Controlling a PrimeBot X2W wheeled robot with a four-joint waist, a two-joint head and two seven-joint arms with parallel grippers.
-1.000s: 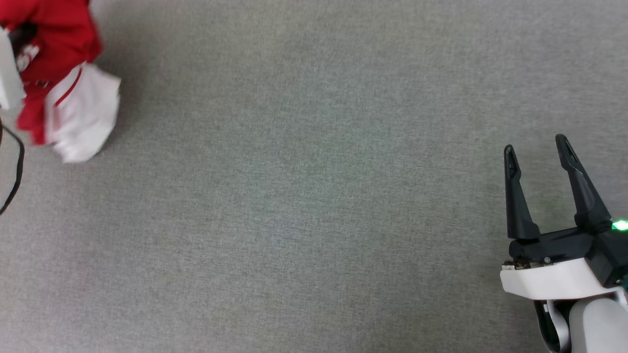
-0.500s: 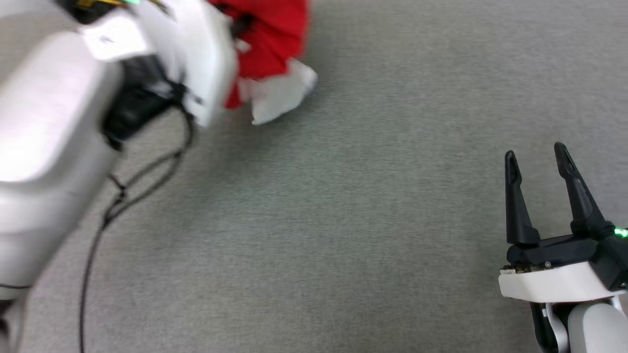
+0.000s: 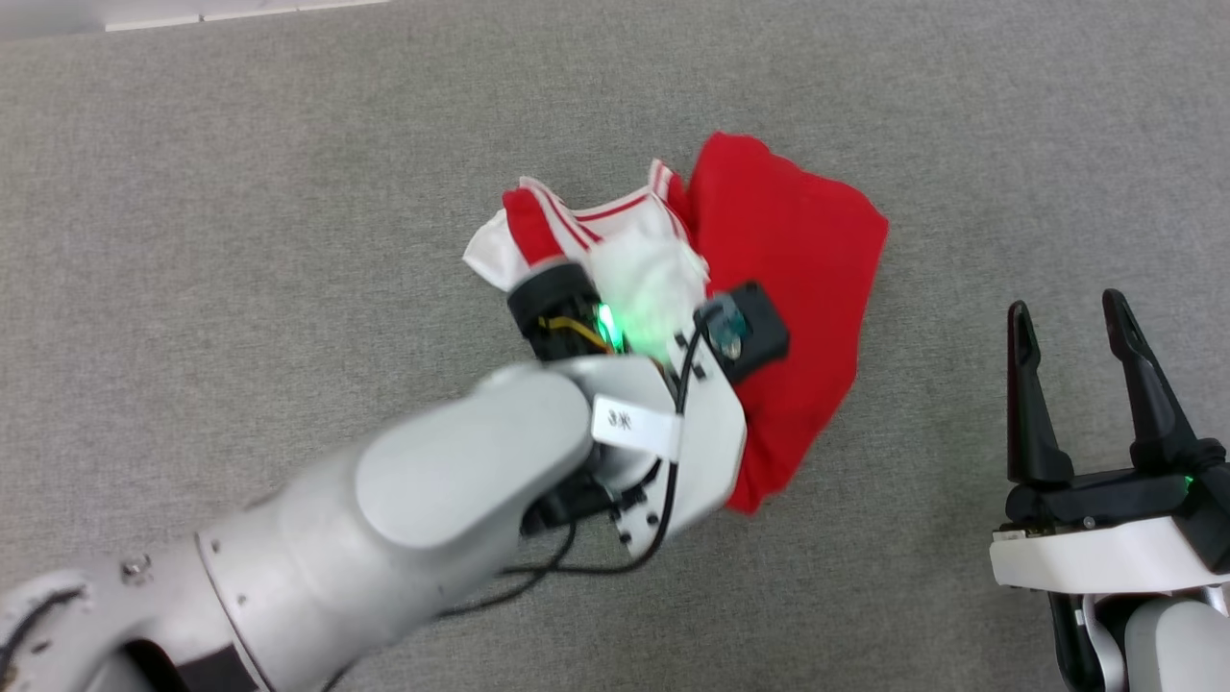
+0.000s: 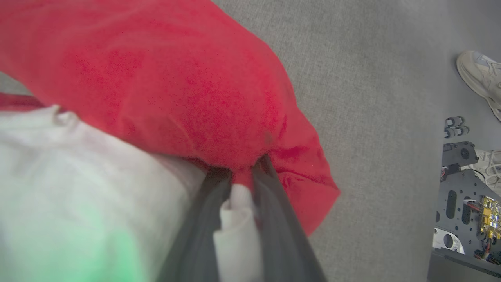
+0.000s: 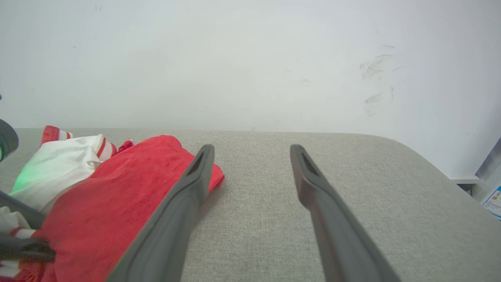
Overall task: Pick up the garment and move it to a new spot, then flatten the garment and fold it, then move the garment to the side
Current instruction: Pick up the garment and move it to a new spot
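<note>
The garment (image 3: 788, 250), a red jersey with white, stripe-trimmed sleeves, sits bunched in a heap at the middle of the grey fabric surface (image 3: 288, 240), its red body spilling right and a white sleeve crumpled on the left.

Nearest the robot, the pale left forearm (image 3: 384, 519) reaches in from the near left. At the near right the right gripper (image 3: 1067, 309) hovers over bare surface, its 2 dark fingers spread and empty, well apart from the cloth's right edge. Further in, the left gripper (image 4: 242, 176) is buried in the heap; the left wrist view shows its 2 fingers clenched on a rolled fold of white and red cloth. Whether the heap's full weight rests on the surface cannot be told. Beyond the shirt the surface runs to a white wall (image 5: 235, 58).

By the look of it, step 1 of the task, carrying the shirt to a new spot, is at its close. The next move calls for the left fingers to let go, then for both grippers to find the hem or shoulders and draw the soft, clinging cloth out flat before any fold.
</note>
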